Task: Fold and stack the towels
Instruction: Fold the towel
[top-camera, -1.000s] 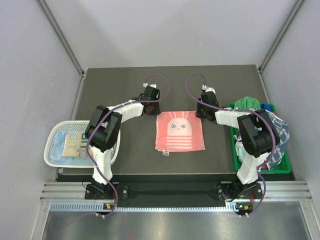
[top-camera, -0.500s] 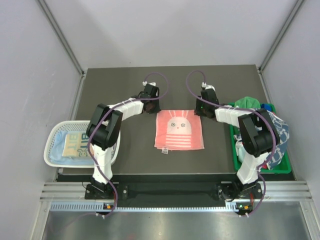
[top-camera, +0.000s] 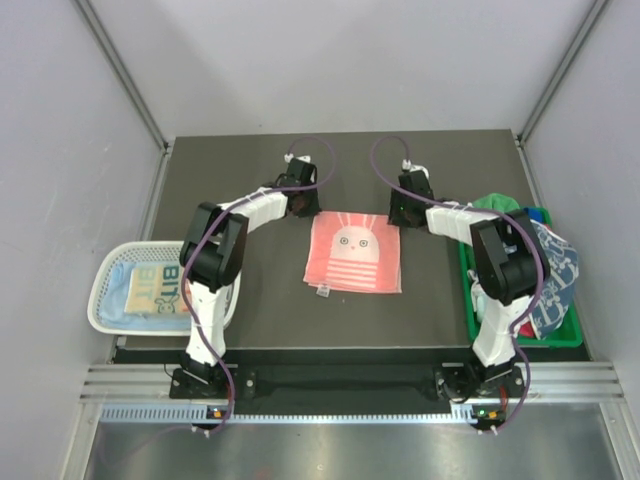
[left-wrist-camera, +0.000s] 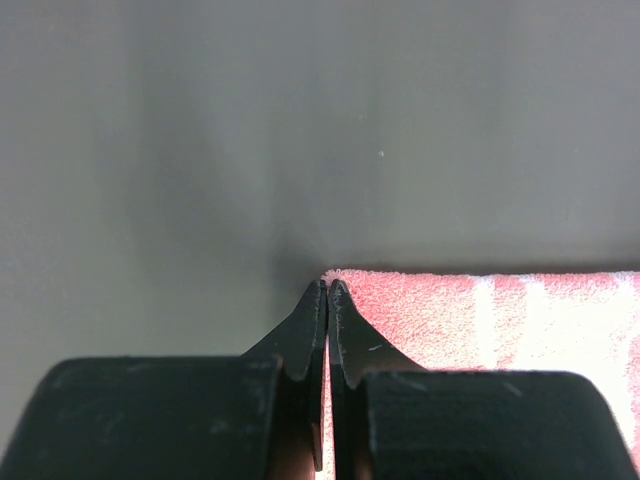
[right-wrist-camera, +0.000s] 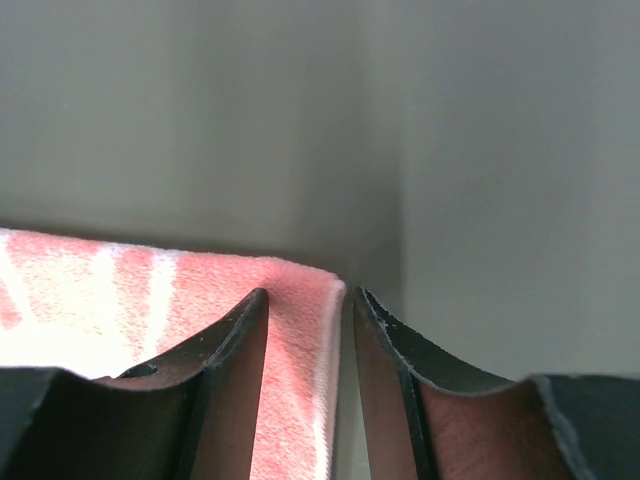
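A coral pink towel (top-camera: 353, 252) with a rabbit face and white stripes lies flat on the dark table, between the two arms. My left gripper (top-camera: 298, 203) sits at its far left corner. In the left wrist view the jaws (left-wrist-camera: 328, 284) are pressed together, with the fuzzy corner of the towel (left-wrist-camera: 480, 310) pinched at the tips. My right gripper (top-camera: 400, 210) is at the far right corner and is open. In the right wrist view its fingers (right-wrist-camera: 311, 293) straddle the edge of the towel (right-wrist-camera: 150, 290), one finger over the cloth and one over bare table.
A white mesh basket (top-camera: 105, 272) at the left edge holds a folded pale towel (top-camera: 155, 290). A green bin (top-camera: 468, 300) at the right holds a green towel (top-camera: 495, 205) and a navy patterned towel (top-camera: 555, 270), with some blue cloth behind. Grey walls enclose the table.
Both grippers and the pink towel have shifted toward the back of the table. The left jaws have shut on the corner, and the right jaws have spread wider.
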